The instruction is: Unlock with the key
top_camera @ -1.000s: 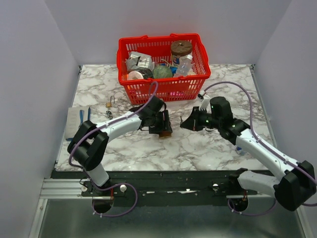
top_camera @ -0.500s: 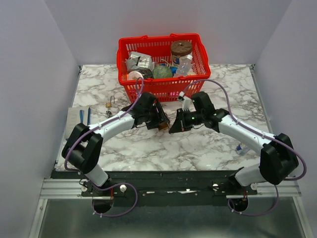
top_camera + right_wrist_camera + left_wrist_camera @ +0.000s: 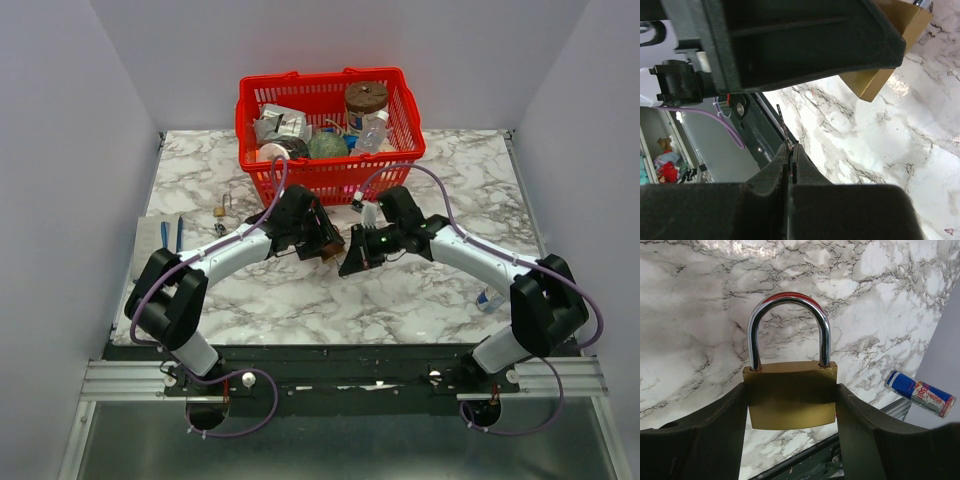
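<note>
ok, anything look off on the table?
A can stands upright near the right edge of the table, away from the work. Nothing else stands out: the padlock sits upright and square in the left gripper, shackle closed.

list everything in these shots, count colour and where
padlock: one, brass with silver shackle, clamped in the left gripper
key: one, thin dark metal, pinched in the right gripper, apart from the padlock
small padlock: one, brass, on the table left of the basket
basket: one, red, far middle
jar: one, cork lid, in the basket among other goods
can: one, blue and silver, upright, right edge
blue-handled tool: count unclear, on grey mat, left edge
table: one, white-grey marble
left gripper: black, centre
right gripper: black, facing it
</note>
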`<action>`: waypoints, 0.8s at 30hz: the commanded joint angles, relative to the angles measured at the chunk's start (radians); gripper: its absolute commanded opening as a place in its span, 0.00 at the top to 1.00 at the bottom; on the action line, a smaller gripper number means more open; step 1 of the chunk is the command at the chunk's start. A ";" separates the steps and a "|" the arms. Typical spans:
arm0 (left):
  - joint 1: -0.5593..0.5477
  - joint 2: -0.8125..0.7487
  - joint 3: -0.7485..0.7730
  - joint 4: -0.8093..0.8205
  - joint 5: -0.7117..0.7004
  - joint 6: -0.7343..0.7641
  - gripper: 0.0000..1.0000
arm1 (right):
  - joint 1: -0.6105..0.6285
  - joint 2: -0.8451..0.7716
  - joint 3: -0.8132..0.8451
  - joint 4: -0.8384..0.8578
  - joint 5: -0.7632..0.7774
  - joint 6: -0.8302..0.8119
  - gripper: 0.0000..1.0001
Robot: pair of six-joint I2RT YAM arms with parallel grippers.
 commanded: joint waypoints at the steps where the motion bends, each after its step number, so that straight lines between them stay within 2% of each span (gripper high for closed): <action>1: 0.005 -0.049 0.025 0.089 0.002 -0.030 1.00 | 0.006 0.047 0.022 -0.033 -0.049 0.006 0.99; 24: -0.010 -0.124 -0.040 0.112 -0.009 -0.048 1.00 | 0.003 0.084 0.008 -0.005 0.018 0.053 0.99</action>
